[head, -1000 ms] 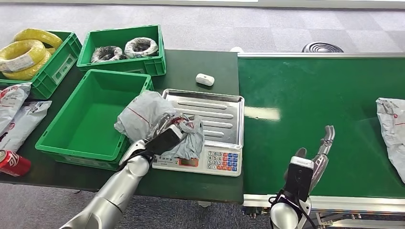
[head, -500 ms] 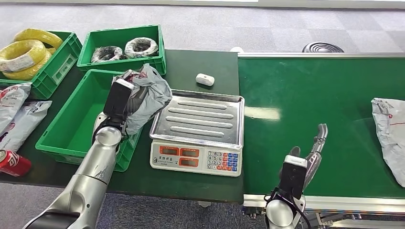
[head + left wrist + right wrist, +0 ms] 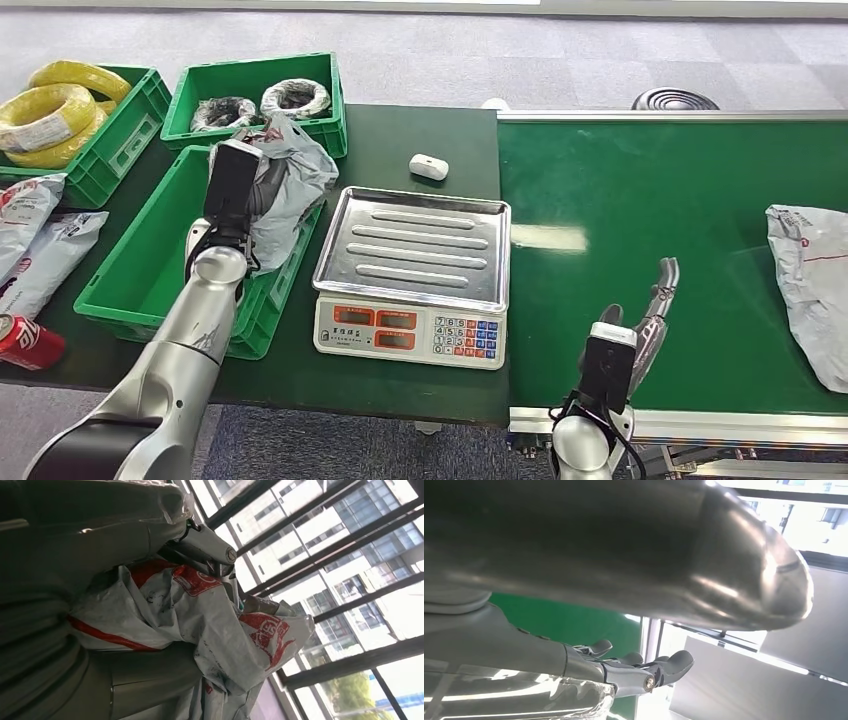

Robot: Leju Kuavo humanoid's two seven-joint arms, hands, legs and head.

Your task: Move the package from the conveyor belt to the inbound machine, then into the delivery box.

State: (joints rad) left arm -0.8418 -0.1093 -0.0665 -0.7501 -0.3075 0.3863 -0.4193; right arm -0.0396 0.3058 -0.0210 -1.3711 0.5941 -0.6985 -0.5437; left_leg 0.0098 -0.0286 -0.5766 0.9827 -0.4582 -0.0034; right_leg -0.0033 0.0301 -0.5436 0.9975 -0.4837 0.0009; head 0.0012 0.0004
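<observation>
My left hand (image 3: 262,188) grips a crumpled grey package with red print (image 3: 292,185) above the right rim of the near green box (image 3: 160,262). In the left wrist view the package (image 3: 210,625) is bunched between my fingers (image 3: 210,547) and thumb. The steel-topped scale (image 3: 415,272) stands bare to the right of the box. My right hand (image 3: 650,315) hovers over the near edge of the green conveyor belt (image 3: 650,200), fingers apart and holding nothing; the right wrist view shows those fingers (image 3: 644,667) spread. Another grey package (image 3: 812,290) lies on the belt at the far right.
Behind the near box, a green crate (image 3: 255,105) holds coiled cables. A crate with yellow coils (image 3: 65,120) sits far left. Grey bags (image 3: 35,240) and a red can (image 3: 28,342) lie at the left edge. A small white device (image 3: 429,166) rests behind the scale.
My left hand has lifted the package off the scale and carried it left, over the near green box. The package on the belt has drifted left. My right hand has sunk slightly.
</observation>
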